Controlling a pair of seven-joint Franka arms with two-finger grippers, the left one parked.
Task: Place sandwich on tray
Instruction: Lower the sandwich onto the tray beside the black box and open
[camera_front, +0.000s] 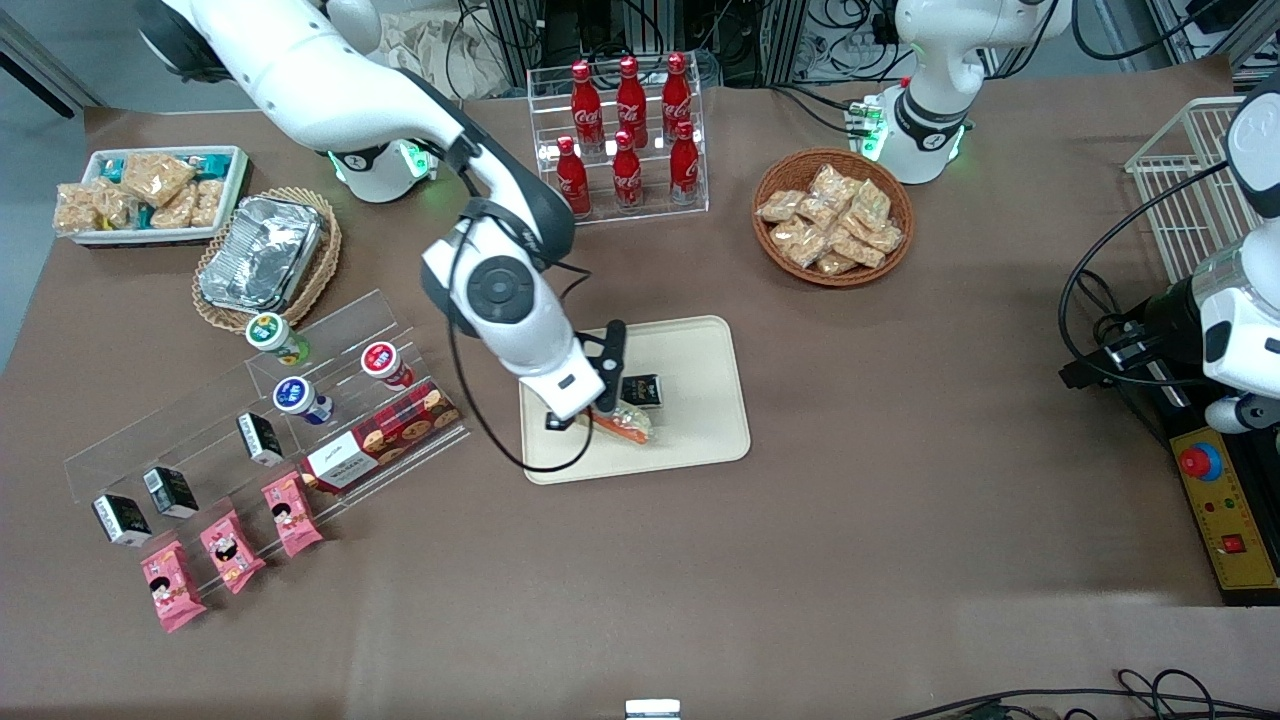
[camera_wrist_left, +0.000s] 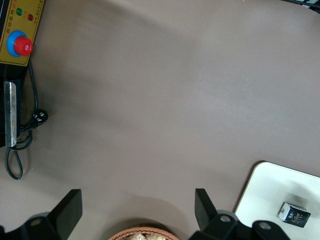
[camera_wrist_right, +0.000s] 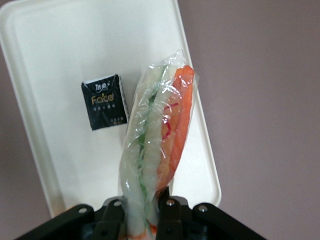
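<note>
1 hand (camera_wrist_right: 142, 210) grips the sandwich (camera_wrist_right: 159, 140) endwise, lengthwise above the tray (camera_wrist_right: 55, 60).

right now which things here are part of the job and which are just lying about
Part of the job:
- sandwich, pinched in the gripper above the tray
- tray

Just lying about:
- black box on the tray
- cola bottles
- snack basket
- foil container
- white snack tray
- pink packets
- cookie box
</note>
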